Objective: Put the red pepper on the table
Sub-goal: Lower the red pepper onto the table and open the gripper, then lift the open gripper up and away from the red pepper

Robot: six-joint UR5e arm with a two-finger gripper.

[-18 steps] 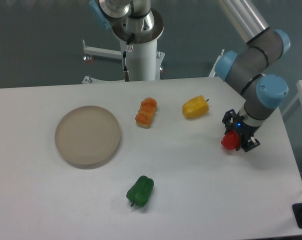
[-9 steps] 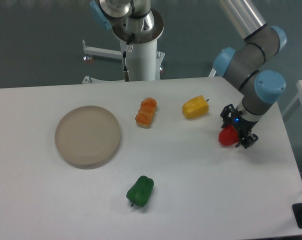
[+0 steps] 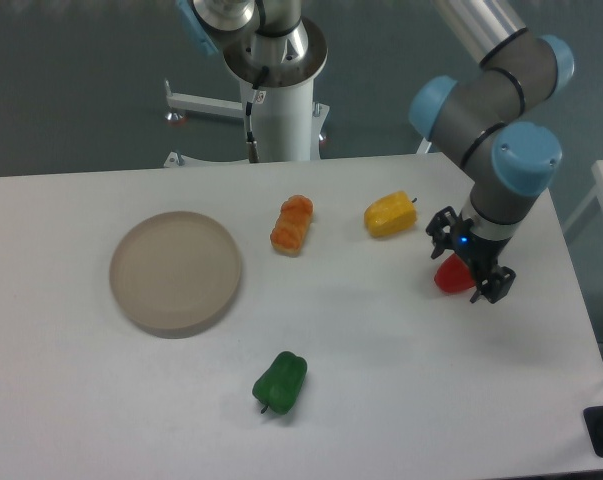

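Note:
The red pepper (image 3: pixel 451 277) is small and glossy, at the right side of the white table (image 3: pixel 381 380). My gripper (image 3: pixel 465 265) is open over the red pepper, with one black finger at its upper left and the other at its lower right. The pepper is on the tabletop. The arm's grey and blue wrist hangs directly above it.
A yellow pepper (image 3: pixel 390 214) lies just left of the gripper. An orange ridged pepper (image 3: pixel 293 224) lies at centre back. A round beige plate (image 3: pixel 176 271) sits on the left. A green pepper (image 3: pixel 280 381) lies near the front. The table's right edge is close to the gripper.
The gripper has risen a little over the red pepper, and the wrist has turned. The other objects have not moved.

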